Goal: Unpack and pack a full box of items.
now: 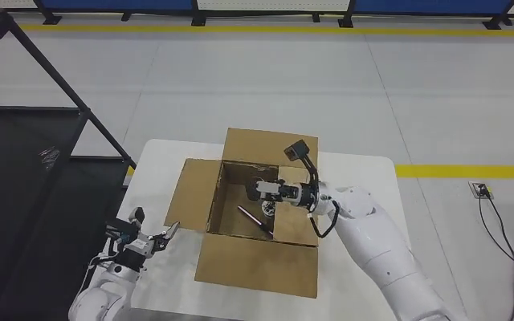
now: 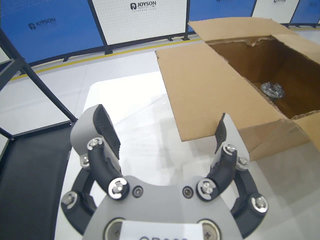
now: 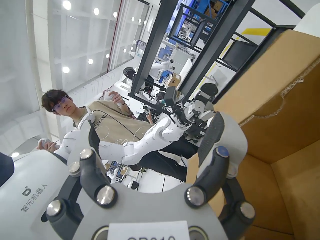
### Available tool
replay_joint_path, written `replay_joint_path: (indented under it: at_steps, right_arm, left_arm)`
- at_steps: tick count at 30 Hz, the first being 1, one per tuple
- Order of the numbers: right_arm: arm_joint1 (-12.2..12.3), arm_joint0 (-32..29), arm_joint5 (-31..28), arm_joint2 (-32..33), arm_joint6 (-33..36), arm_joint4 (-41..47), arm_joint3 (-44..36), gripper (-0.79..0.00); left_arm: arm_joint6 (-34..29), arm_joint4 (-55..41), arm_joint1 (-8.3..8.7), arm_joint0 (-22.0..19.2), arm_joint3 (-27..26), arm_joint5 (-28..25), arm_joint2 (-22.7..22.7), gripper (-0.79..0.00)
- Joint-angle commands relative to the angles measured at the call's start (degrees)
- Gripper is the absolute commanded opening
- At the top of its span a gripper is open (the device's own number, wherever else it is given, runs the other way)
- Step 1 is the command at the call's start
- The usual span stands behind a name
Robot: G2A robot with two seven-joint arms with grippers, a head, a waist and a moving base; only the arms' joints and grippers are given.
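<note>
An open cardboard box (image 1: 241, 193) stands in the middle of the white table (image 1: 361, 172), three of its flaps folded outward and the right one lying inward over part of the opening. On its floor lie a thin dark rod (image 1: 255, 218) and a small silver metal part (image 1: 269, 208); the metal part (image 2: 272, 90) also shows in the left wrist view, down in the box (image 2: 205, 86). My right gripper (image 1: 254, 191) hangs above the box opening, open (image 3: 152, 136) with nothing between its fingers. My left gripper (image 1: 155, 223) is over the table's near left corner, open (image 2: 162, 128) and empty, just short of the box's left flap.
A black metal rack (image 1: 48, 160) with a dark fabric bin (image 2: 30, 166) stands against the table's left side. Bare table surface lies to the right of the box and in front of its left flap.
</note>
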Motion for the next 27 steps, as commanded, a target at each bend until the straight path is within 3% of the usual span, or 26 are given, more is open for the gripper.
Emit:
replay_joint_path:
  at_steps: [1, 7, 14, 27]
  right_arm:
    - [0.92, -2.41, 0.35, 1.84, 0.34, -0.02, -4.15, 0.000]
    - [2.71, -7.91, 1.21, 5.76, 0.30, -0.84, -11.82, 0.000]
    - [2.71, -7.91, 1.21, 5.76, 0.30, -0.84, -11.82, 0.000]
    - [3.46, -10.71, 1.81, 7.15, -1.36, -0.51, -15.40, 0.000]
  left_arm:
    - [-0.61, 0.41, -0.01, -1.06, 1.42, -0.37, 0.33, 0.000]
    - [-0.59, 0.86, -0.05, -2.52, 3.22, -1.08, 0.78, 0.000]
    - [0.41, 1.01, 0.03, -1.94, 2.10, -1.13, -0.03, 0.000]
    - [1.64, 2.42, 0.26, 2.73, -8.13, 1.80, -3.59, 0.000]
